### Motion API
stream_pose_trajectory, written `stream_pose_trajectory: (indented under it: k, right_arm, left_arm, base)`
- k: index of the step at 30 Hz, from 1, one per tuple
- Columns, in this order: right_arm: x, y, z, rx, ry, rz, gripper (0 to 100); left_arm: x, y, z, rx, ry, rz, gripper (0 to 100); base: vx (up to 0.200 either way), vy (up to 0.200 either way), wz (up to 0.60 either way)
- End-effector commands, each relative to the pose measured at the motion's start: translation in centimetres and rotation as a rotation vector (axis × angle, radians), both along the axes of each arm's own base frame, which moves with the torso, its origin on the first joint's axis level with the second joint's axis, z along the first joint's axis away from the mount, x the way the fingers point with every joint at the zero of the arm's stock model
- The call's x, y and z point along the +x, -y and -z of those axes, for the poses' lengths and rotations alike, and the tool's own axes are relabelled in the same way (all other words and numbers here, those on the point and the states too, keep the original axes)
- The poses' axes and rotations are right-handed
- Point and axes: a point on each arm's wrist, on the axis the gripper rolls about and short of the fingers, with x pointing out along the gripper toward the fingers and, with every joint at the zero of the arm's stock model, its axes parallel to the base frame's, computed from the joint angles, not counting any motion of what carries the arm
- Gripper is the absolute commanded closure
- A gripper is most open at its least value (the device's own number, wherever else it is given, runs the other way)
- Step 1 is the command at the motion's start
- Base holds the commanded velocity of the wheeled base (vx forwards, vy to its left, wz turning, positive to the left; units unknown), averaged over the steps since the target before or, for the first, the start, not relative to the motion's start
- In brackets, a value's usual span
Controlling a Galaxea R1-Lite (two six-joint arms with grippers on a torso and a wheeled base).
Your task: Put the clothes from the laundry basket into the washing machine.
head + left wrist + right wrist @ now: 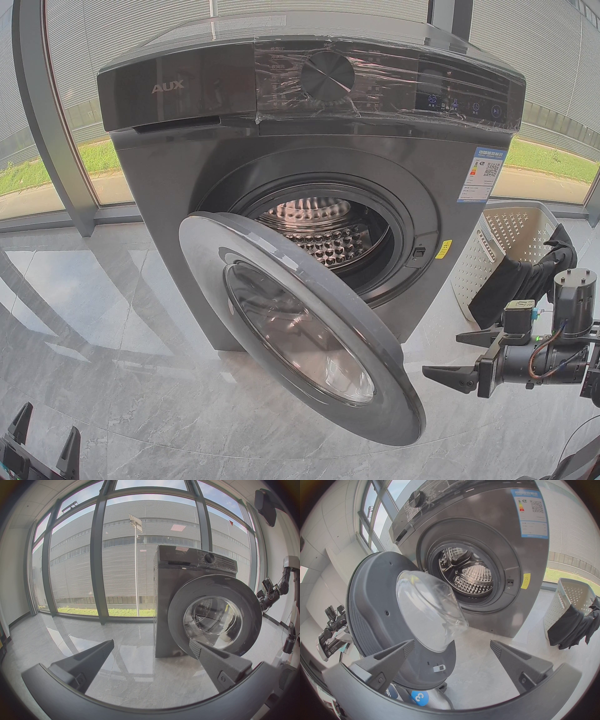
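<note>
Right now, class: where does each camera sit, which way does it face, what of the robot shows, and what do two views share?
Head view: on the head, facing forward and down at the washing machine and its open door; left gripper and right gripper show.
Left wrist view: left wrist, facing the door's outer side; own open fingers.
Right wrist view: right wrist, facing the drum; own open fingers.
Shared: head and right wrist views show the laundry basket.
</note>
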Motion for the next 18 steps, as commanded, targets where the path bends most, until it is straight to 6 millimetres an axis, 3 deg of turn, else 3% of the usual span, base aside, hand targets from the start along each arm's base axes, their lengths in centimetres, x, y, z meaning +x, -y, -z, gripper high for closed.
stream_pose_trajectory:
  k: [1,11,18]
  right_arm:
    - [-0.3,-0.8,0.7,-0.014,-0.028,-0.045,0]
    - [-2.2,-2.7,1.8,-0.03,-0.075,-0.177,0]
    - [-2.1,-2.9,1.3,0.006,-0.079,-0.185,0]
  left_arm:
    - [0.0,0.0,0.4,-0.001,0.002,0.0,0]
    - [0.0,0.0,0.4,-0.001,0.002,0.0,0]
    - [0.0,0.0,0.4,0.001,0.002,0.0,0]
  base:
    - [0.0,0.0,0.0]
    - [0.0,0.0,0.0]
    - [0.0,0.0,0.0]
